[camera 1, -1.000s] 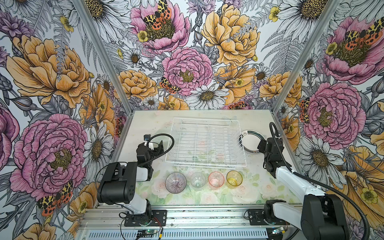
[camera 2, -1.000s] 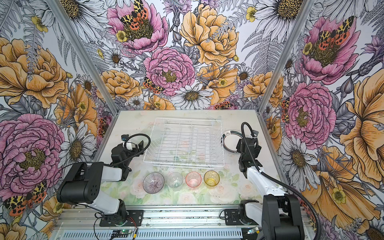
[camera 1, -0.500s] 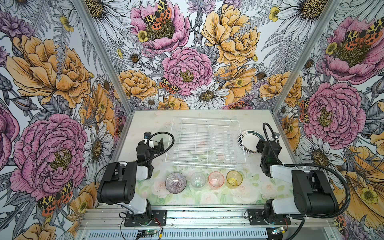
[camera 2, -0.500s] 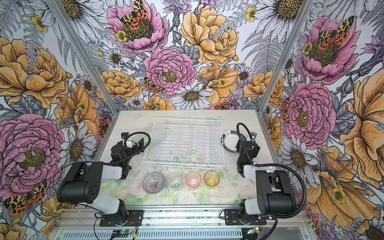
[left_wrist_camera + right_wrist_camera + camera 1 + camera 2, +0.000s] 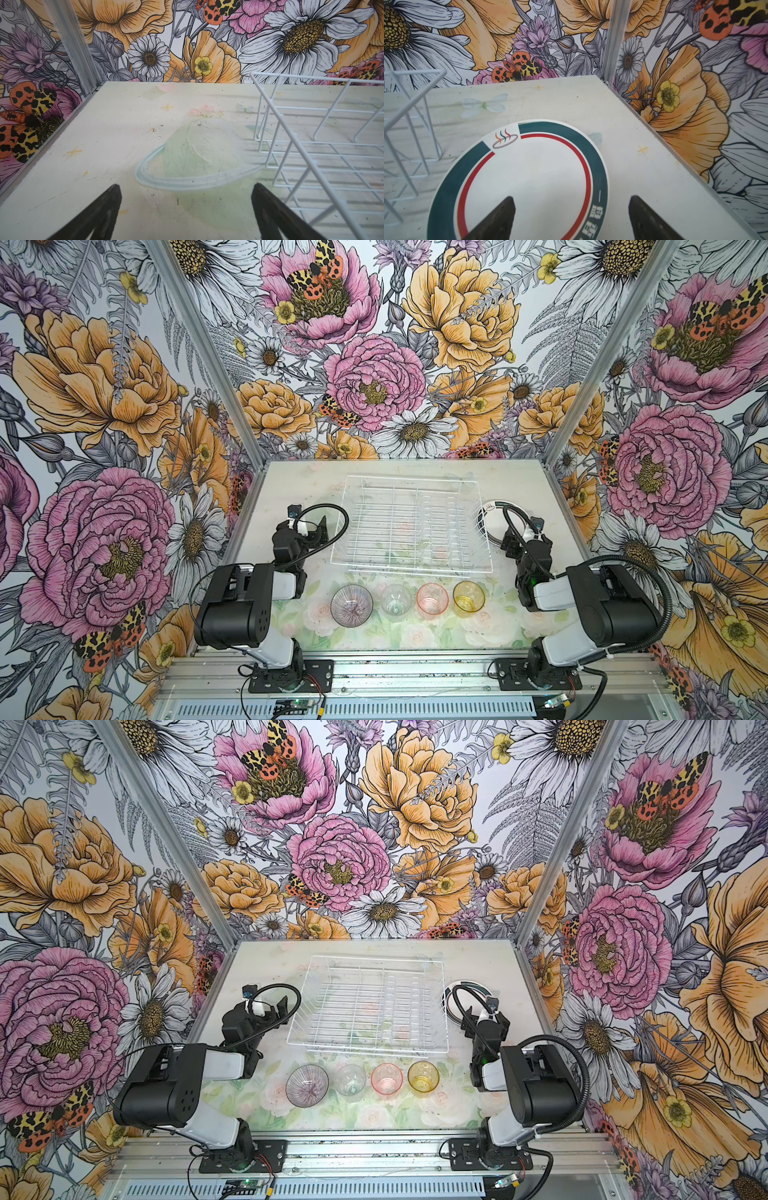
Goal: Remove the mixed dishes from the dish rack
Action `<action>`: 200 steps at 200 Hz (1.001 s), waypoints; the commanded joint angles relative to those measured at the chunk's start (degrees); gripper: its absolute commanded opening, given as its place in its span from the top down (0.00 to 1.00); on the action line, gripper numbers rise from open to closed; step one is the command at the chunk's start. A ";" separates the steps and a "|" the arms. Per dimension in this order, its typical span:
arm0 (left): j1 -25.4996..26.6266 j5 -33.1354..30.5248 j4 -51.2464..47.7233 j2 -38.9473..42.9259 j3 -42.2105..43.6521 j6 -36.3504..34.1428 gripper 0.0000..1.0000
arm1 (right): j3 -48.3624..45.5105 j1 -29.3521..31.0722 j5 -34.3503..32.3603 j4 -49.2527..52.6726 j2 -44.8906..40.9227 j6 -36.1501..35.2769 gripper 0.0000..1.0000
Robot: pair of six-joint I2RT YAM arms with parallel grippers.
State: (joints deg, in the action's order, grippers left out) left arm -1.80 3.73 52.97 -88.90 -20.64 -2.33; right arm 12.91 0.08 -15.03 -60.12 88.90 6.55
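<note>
The left jaws stand wide open over bare surface [image 5: 99,145], just beside the dish rack [image 5: 409,526] in the middle. In front of the rack, a ribbed bowl [image 5: 351,605], a clear tumbler [image 5: 395,602], a pink tumbler [image 5: 432,600] and an amber tumbler [image 5: 468,596] stand upright in a row. To the right of the rack a plate [image 5: 529,176] lies flat. The right jaws hang open above its near edge, gripping nothing.

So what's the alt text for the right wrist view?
A white plate with a teal-and-red rim lies flat on the pale table, the right gripper open over it. A corner of the white wire dish rack stands beside it; flowered walls behind.
</note>
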 commanded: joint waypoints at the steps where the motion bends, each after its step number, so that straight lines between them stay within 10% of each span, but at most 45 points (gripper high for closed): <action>1: -0.40 1.65 1.35 0.05 -0.67 0.44 0.01 | 1.94 0.29 4.67 -5.26 -0.26 -2.15 0.12; 27: -0.43 1.72 1.30 0.05 -0.74 0.49 0.01 | 9.62 -0.03 3.45 10.55 -0.91 -0.65 0.12; 200: -0.53 1.90 1.25 0.07 -0.75 0.53 0.01 | 8.10 0.63 -0.53 6.74 -0.49 -0.58 0.00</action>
State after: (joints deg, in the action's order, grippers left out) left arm -1.80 4.34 52.97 -88.90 -20.64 -2.33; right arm 19.90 0.36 -14.79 -53.65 88.60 6.31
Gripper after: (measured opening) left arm 0.988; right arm 0.995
